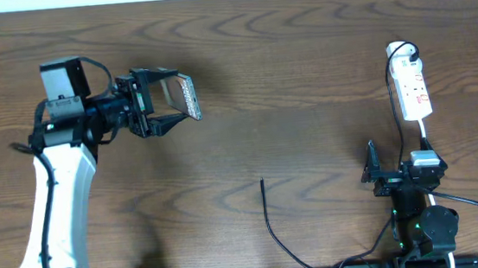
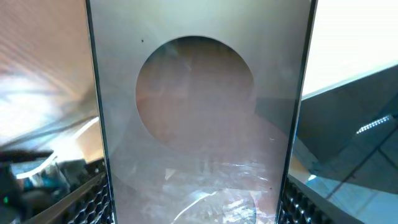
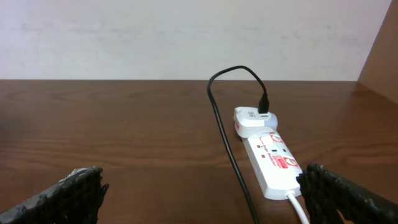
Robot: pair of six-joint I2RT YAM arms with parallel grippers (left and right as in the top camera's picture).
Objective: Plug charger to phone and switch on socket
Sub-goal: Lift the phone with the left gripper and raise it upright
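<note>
Sideways goes my left wrist, the left gripper clamped on the one phone, well apart from the single power strip. One charger cable lies between phone and strip, nearer the strip. My right gripper hovers raised facing the strip, fingers spread wide.

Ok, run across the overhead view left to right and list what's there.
left gripper gripping the phone → charger cable → right gripper, open → power strip
</note>
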